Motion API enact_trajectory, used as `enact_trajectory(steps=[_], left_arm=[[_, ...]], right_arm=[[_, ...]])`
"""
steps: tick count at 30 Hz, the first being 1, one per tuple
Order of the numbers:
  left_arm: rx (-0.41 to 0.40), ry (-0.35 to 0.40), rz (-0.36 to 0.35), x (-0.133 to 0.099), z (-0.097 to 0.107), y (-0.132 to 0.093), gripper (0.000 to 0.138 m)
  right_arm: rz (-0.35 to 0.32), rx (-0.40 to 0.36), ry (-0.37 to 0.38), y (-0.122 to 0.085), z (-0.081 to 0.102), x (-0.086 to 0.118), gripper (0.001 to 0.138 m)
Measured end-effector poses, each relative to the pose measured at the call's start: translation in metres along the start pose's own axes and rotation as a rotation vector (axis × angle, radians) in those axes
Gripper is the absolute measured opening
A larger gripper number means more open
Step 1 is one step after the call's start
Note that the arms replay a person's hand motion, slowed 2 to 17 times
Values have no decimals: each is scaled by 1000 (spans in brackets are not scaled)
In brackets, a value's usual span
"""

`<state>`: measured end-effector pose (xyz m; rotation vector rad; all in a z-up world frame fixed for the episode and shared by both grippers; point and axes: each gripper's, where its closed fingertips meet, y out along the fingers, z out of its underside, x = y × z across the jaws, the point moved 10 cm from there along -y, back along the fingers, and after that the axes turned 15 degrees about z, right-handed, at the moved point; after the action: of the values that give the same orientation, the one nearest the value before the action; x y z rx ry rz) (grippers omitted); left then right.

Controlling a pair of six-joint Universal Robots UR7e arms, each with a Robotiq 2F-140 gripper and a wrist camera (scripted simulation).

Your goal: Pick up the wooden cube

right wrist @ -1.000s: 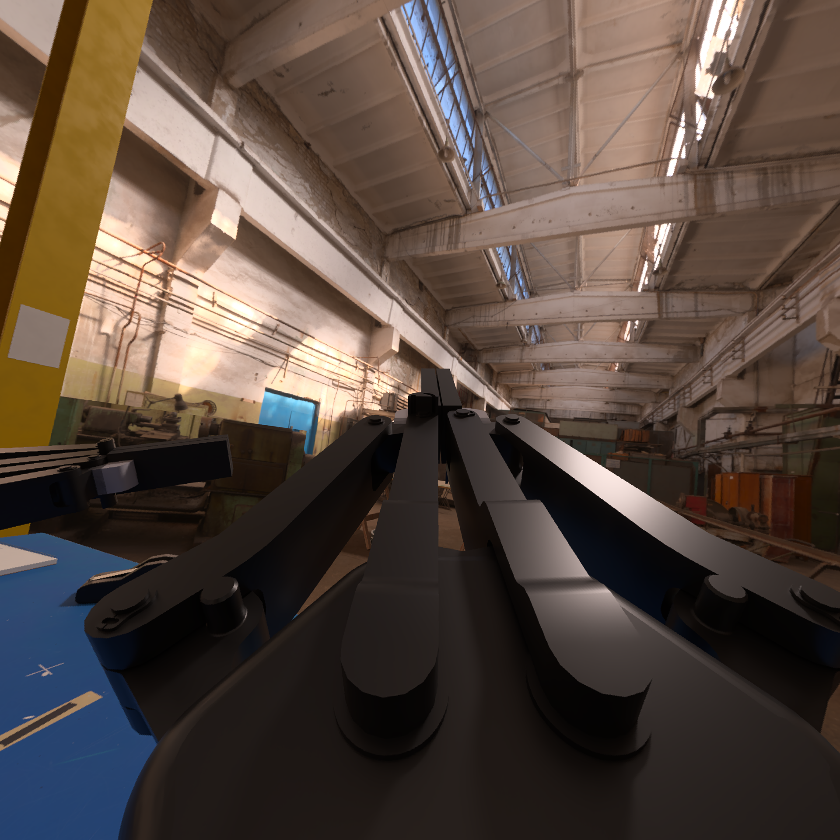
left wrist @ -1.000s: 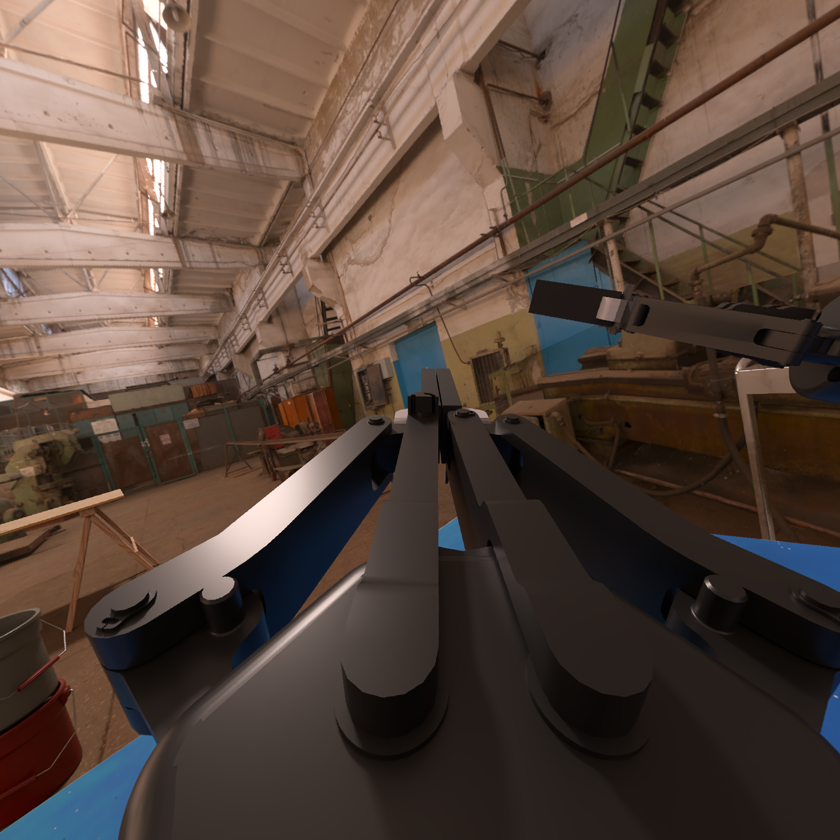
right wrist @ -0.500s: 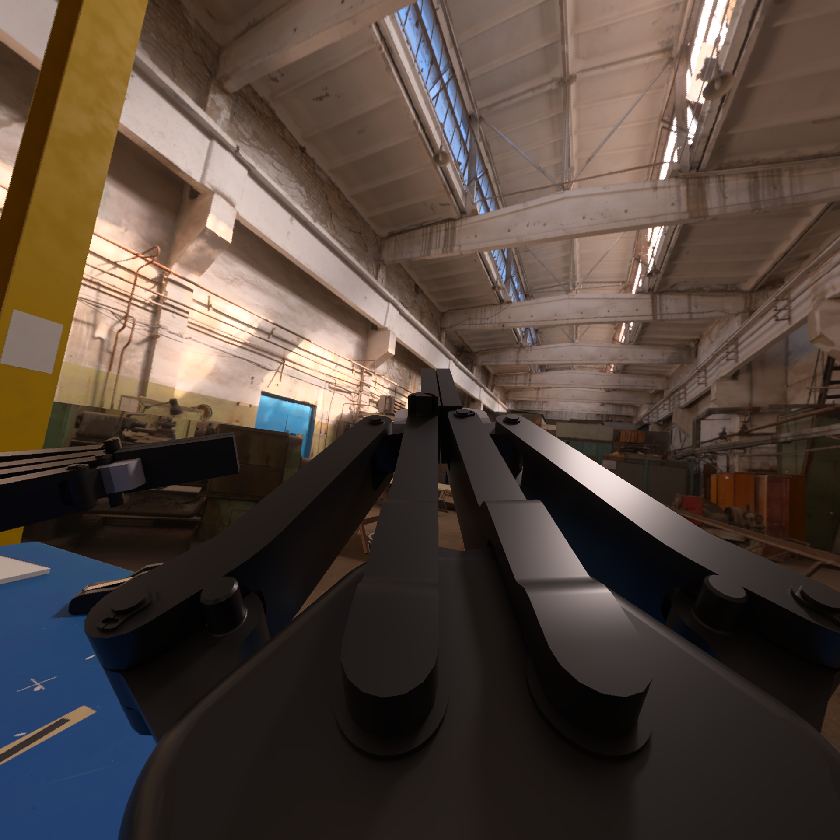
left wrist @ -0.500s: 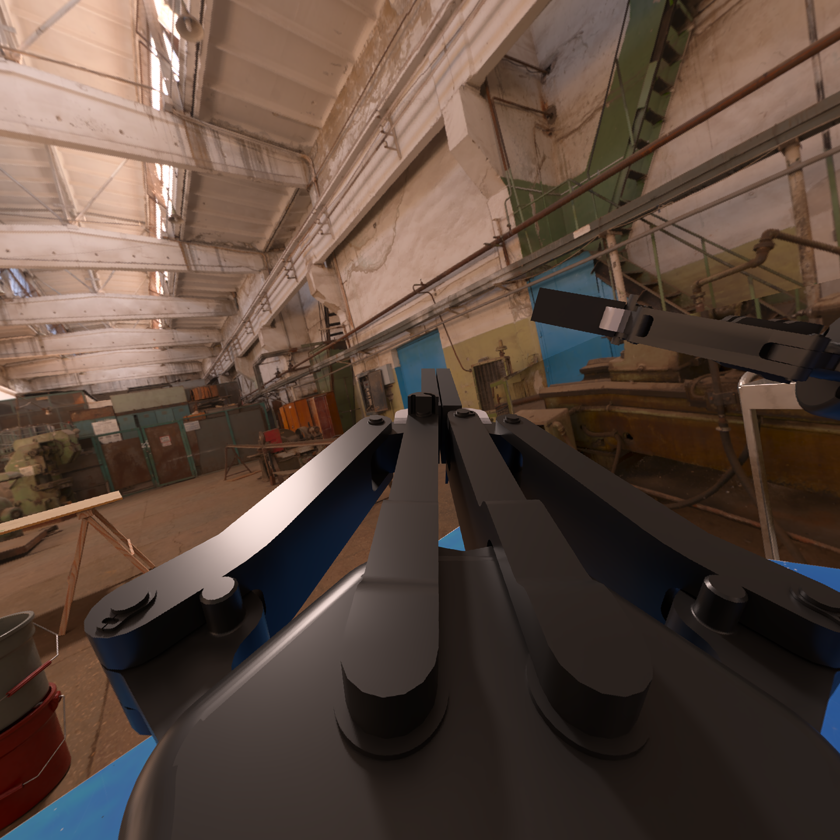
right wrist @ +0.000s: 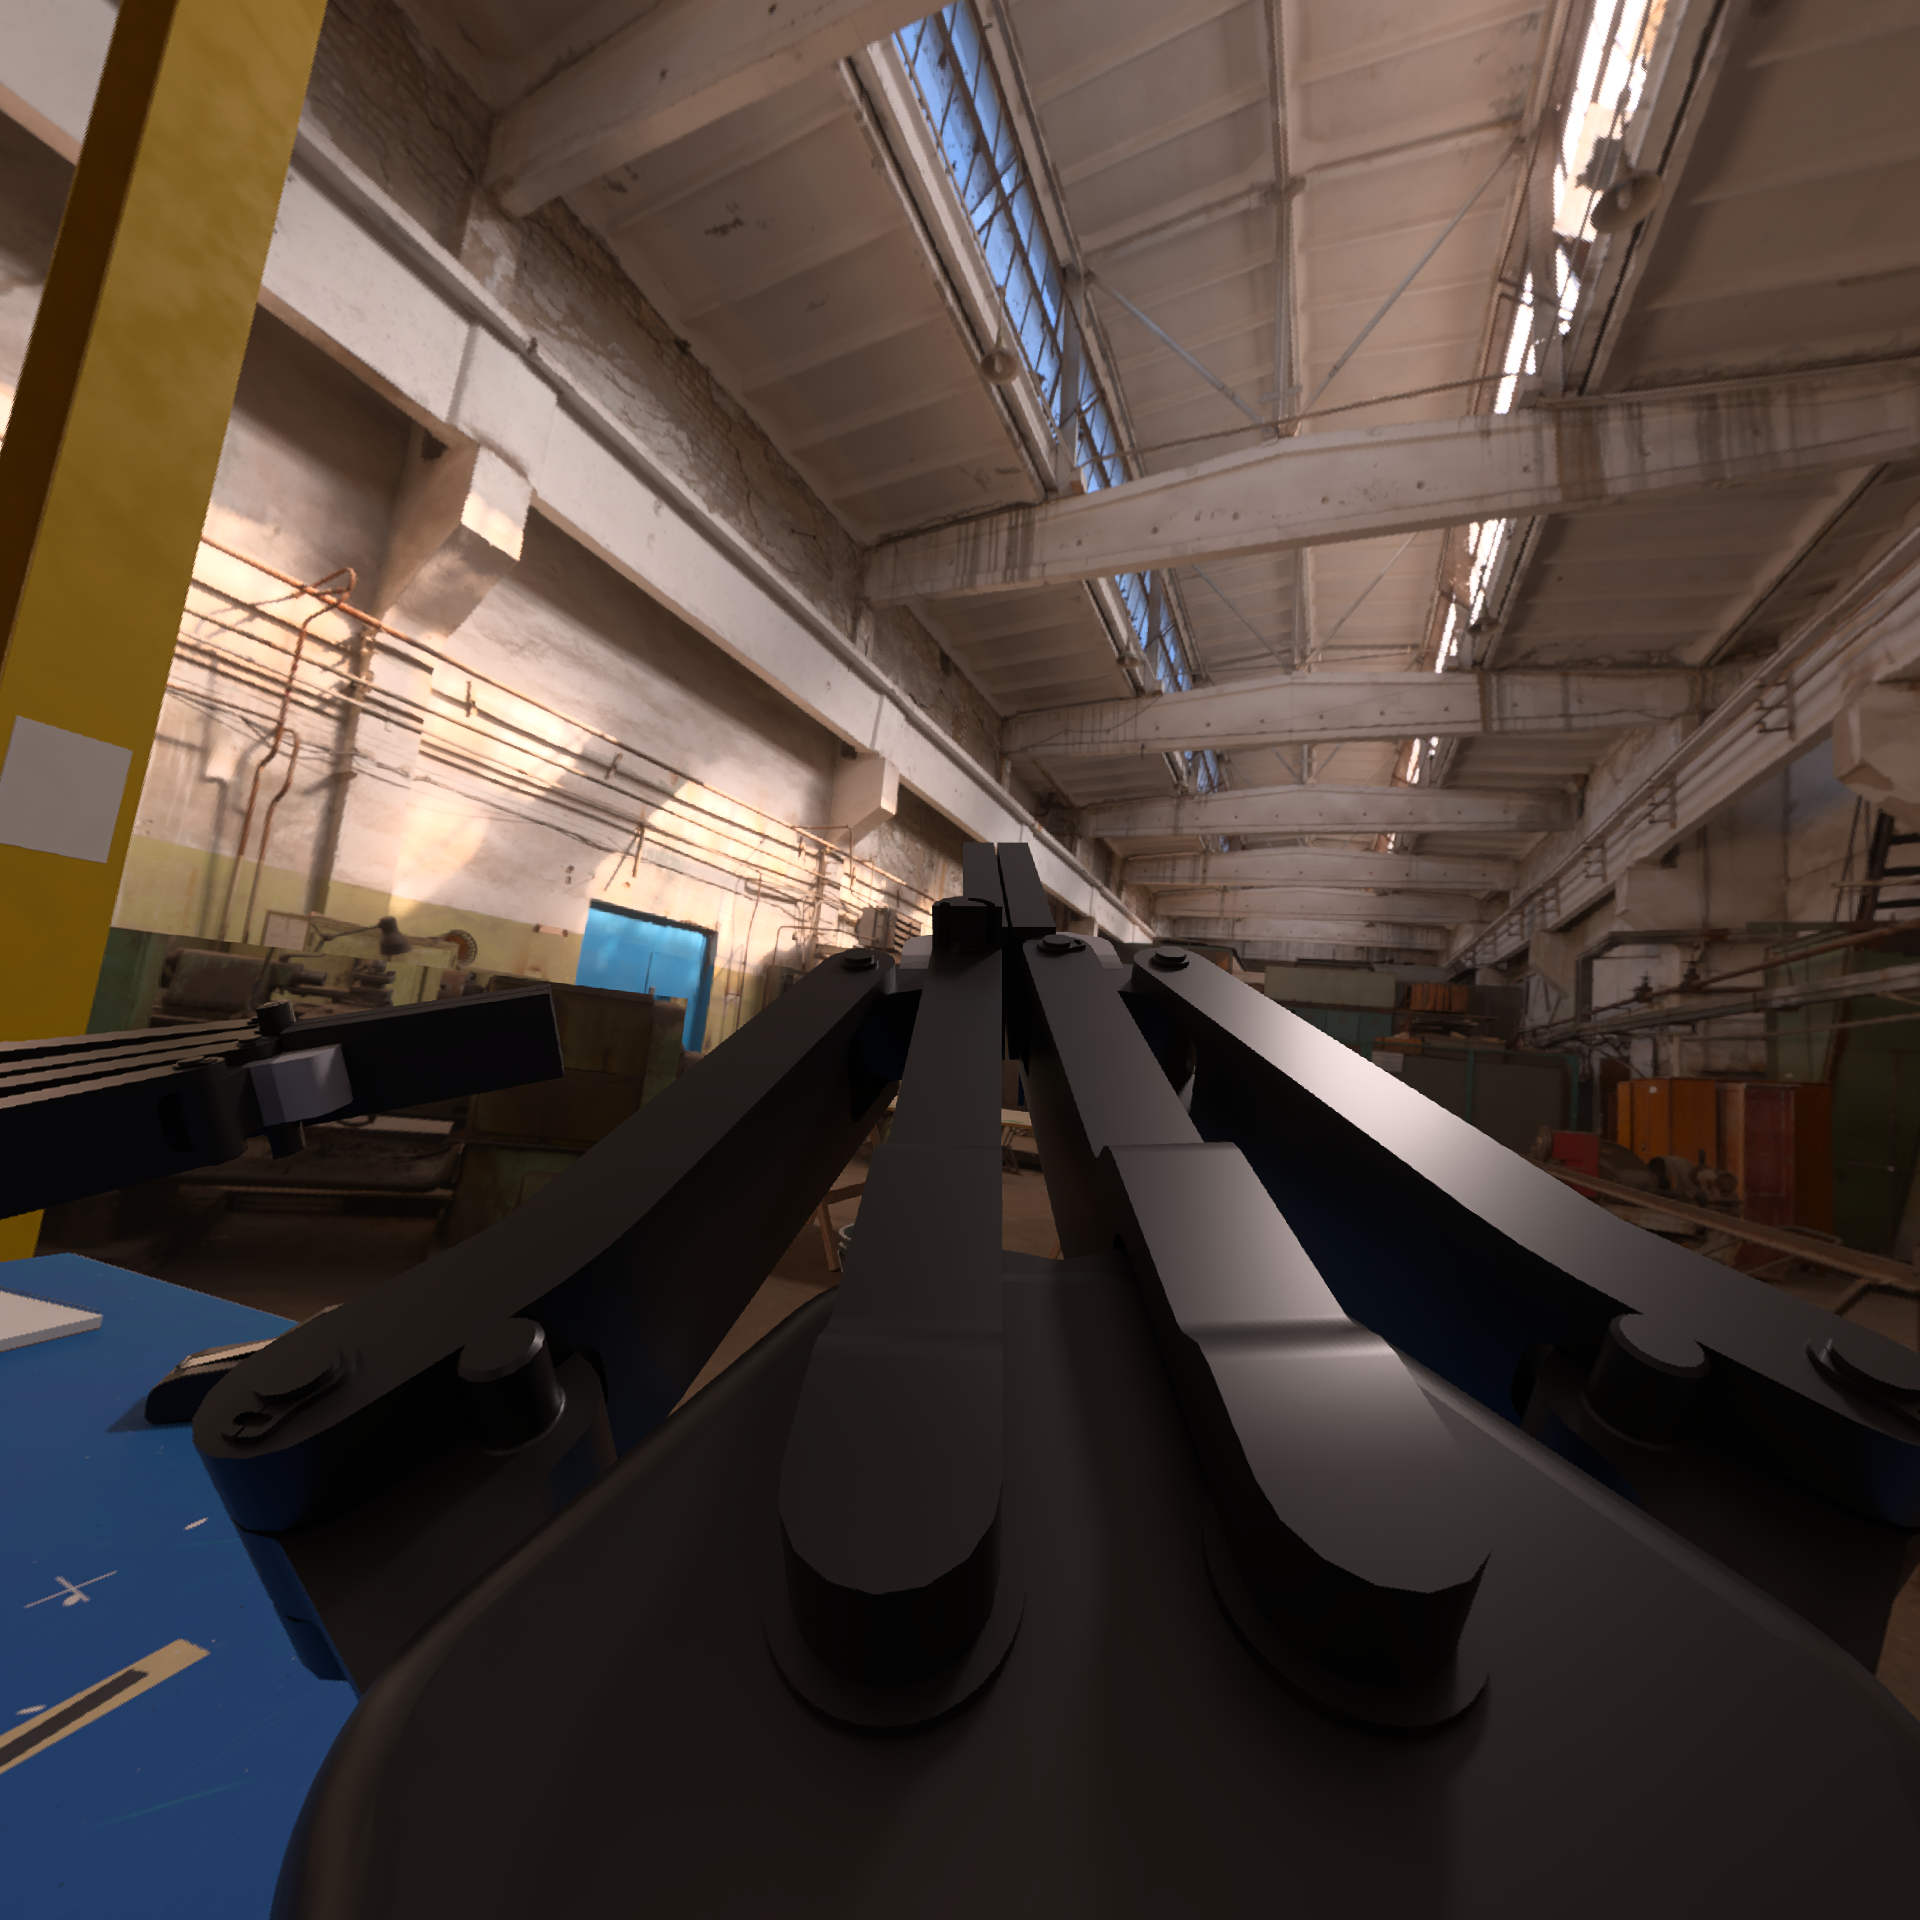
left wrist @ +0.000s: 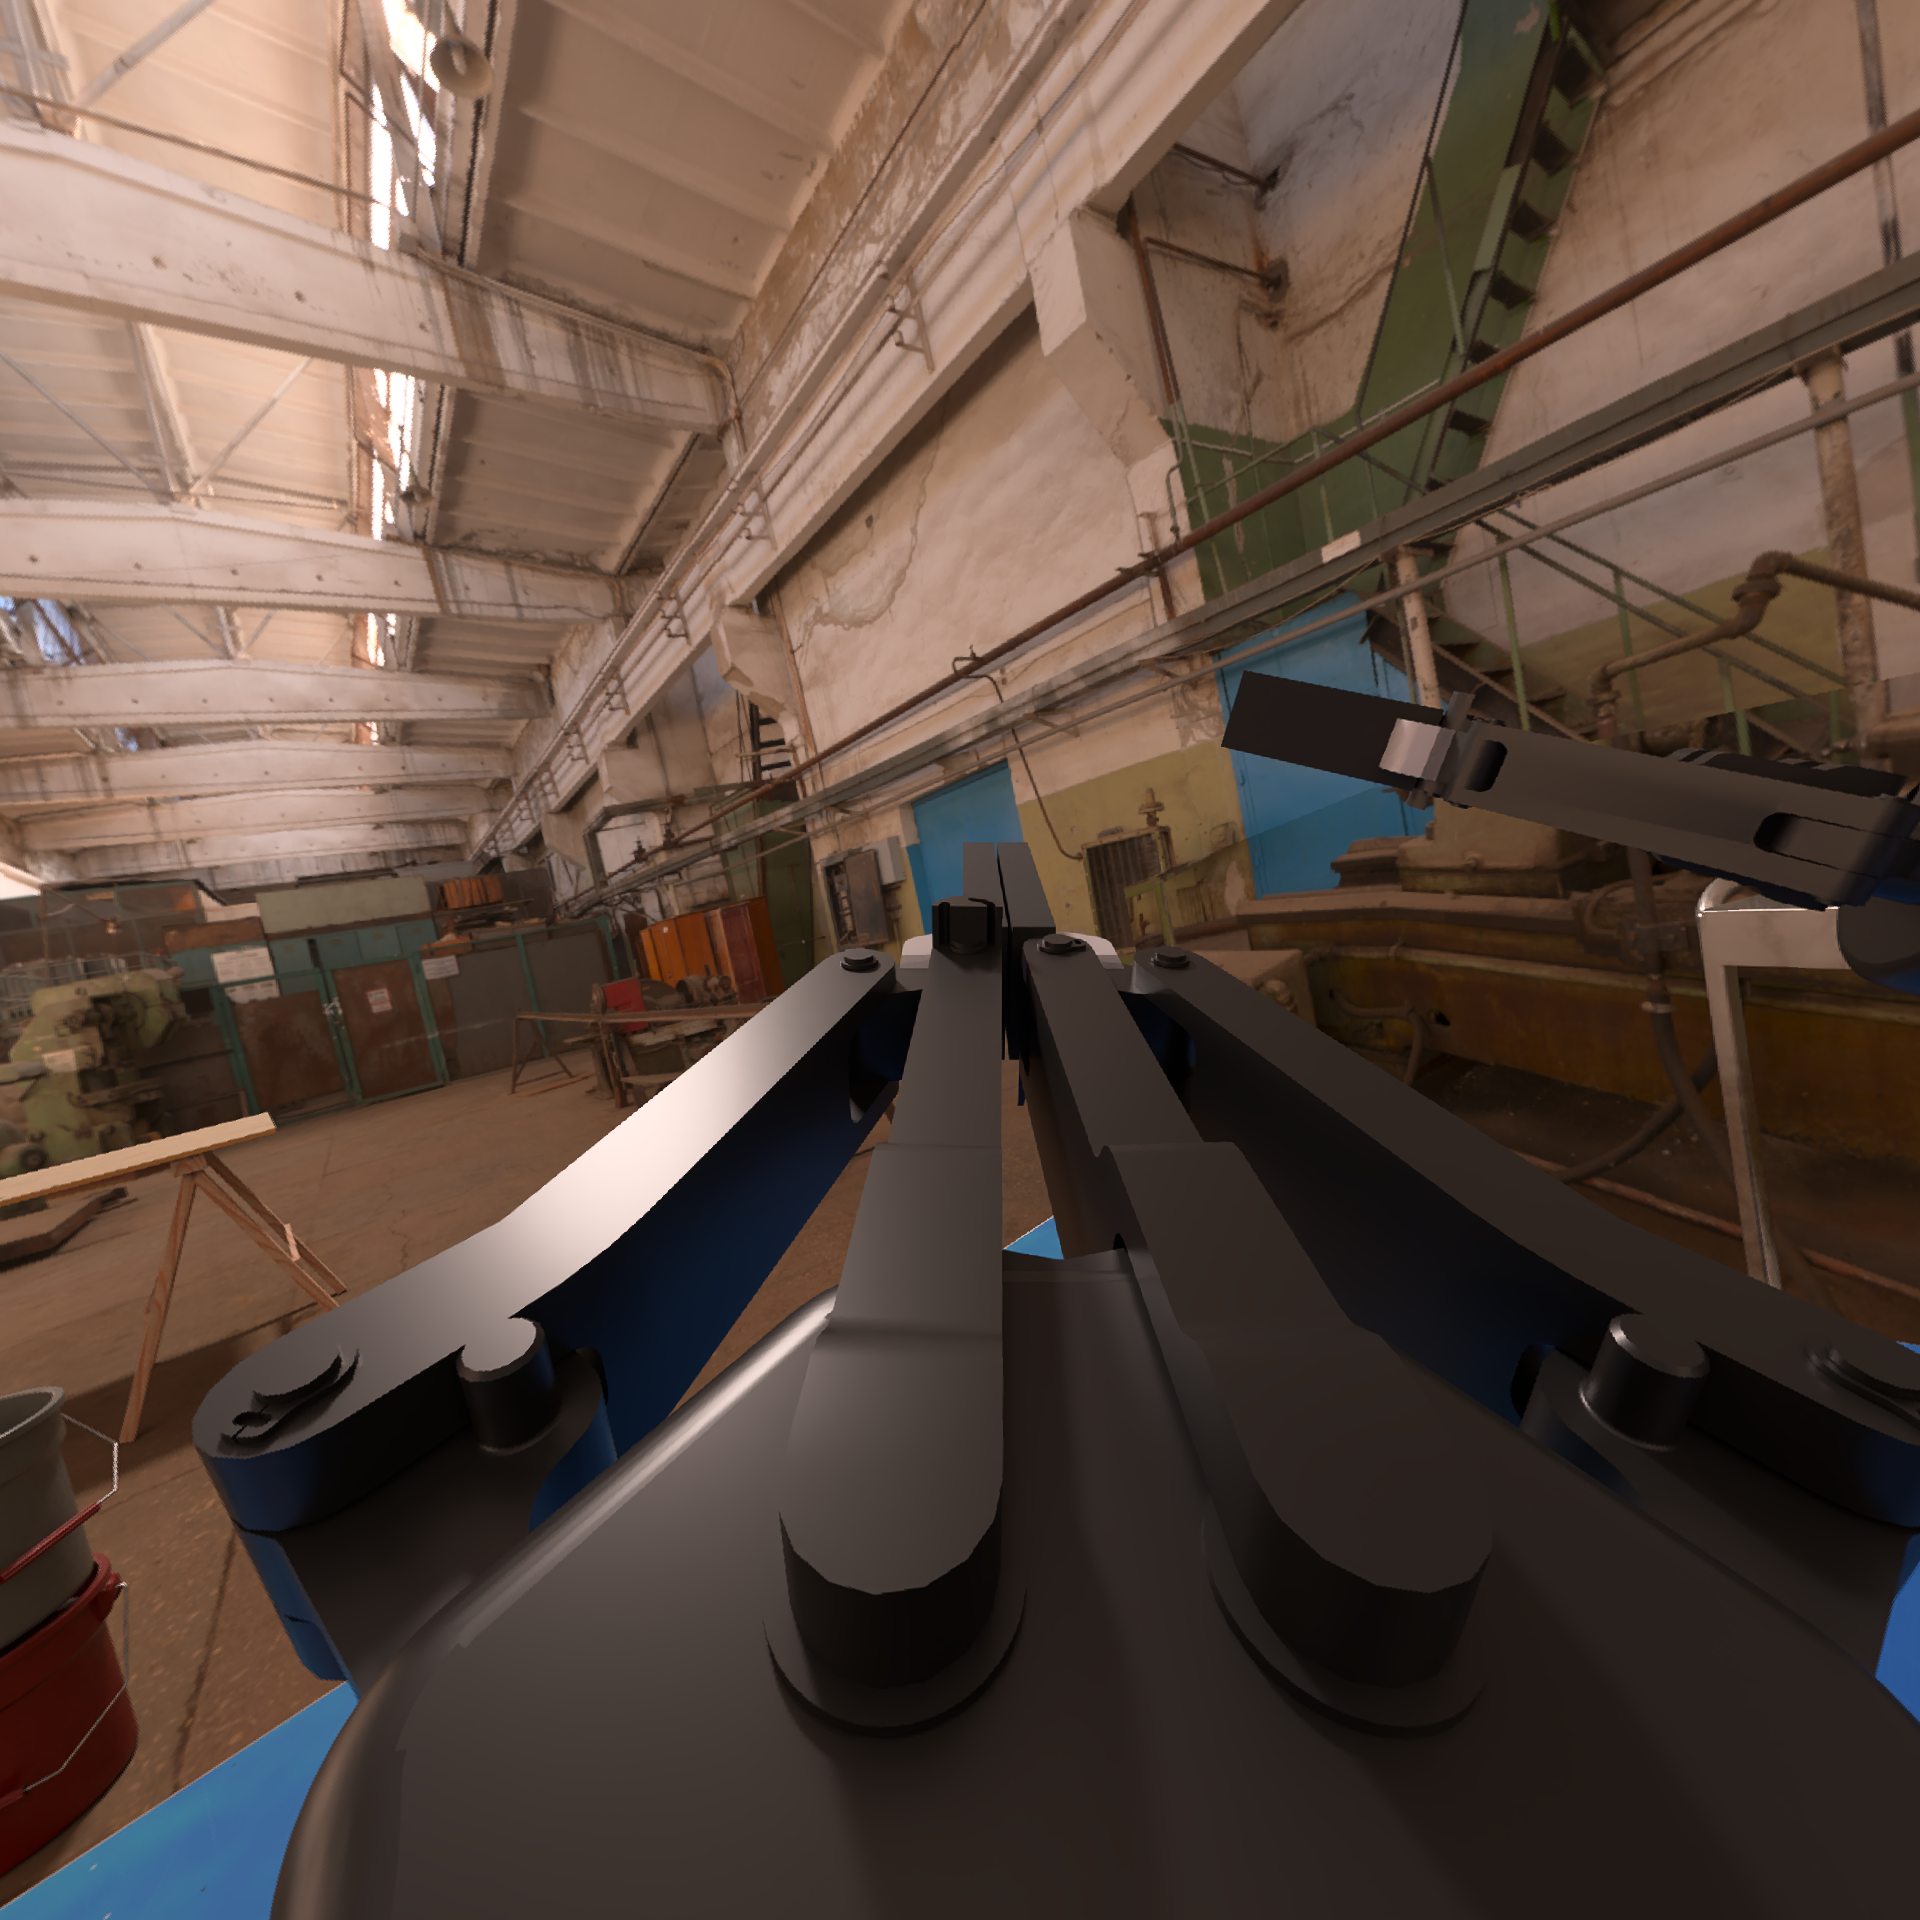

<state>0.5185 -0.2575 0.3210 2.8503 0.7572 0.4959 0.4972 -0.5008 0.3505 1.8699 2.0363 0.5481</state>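
A high hall (right wrist: 1351, 416) with pale roof beams fills both of my wrist views, and both cameras look up and outward over it. Below me lies the blue table (right wrist: 114, 1558), seen at the lower left of the right wrist view and as a strip along the bottom left of the left wrist view. A yellow column (right wrist: 135, 416) stands at the left edge of the right view. My left gripper (left wrist: 997, 883) has its fingers pressed together at the tips with nothing between them, and my right gripper (right wrist: 997, 883) is closed the same way, also empty. Each shows in the other's view, raised above the table and pointing across it. A sawhorse (left wrist: 197, 1195) stands on the floor to the left, and buckets (left wrist: 52, 1621) are stacked at the left edge. A white slab (right wrist: 42, 1320) lies on the table. I cannot see the cube in either view.
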Motion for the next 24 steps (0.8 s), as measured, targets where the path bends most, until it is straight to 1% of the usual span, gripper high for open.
enact_trajectory(steps=[24], left_arm=[[-19, -30, -16, 7, -6, 10, 1]], right_arm=[[15, 5, 4, 7, -2, 2, 1]])
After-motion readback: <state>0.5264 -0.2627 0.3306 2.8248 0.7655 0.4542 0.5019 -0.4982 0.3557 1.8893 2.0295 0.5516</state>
